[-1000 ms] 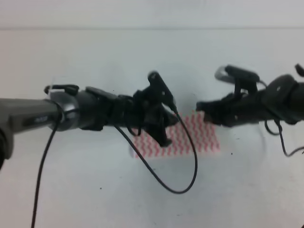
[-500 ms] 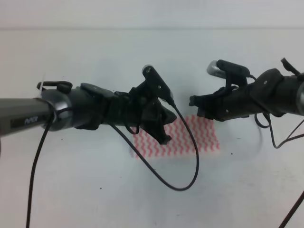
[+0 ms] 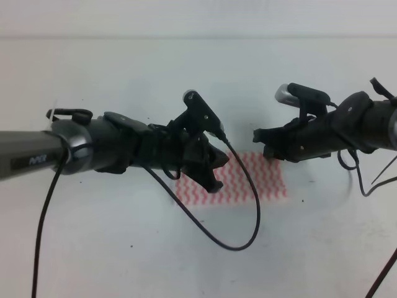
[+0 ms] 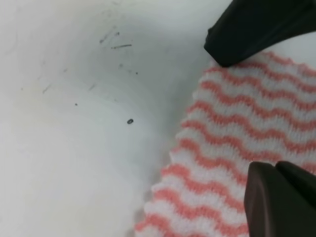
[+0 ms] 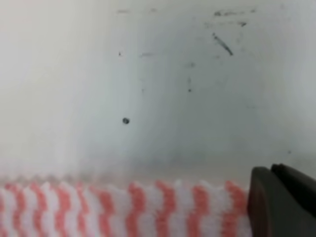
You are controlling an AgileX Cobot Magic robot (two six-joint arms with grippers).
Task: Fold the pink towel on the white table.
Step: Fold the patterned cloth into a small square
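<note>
- The pink towel (image 3: 239, 182) is lying flat at the middle of the white table (image 3: 93, 248).
- The left gripper (image 3: 214, 171) is hovering over its left part, fingers spread wide.
- The right gripper (image 3: 263, 143) is hanging at its far right edge; I cannot tell its opening.

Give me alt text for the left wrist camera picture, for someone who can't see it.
The pink towel, in wavy pink and white stripes, lies flat on the white table, filling the lower right. Two black fingers of the left gripper frame it, spread apart.

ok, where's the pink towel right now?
In the high view the pink towel lies flat on the white table, just right of centre, below and between the left gripper and the right gripper.
</note>
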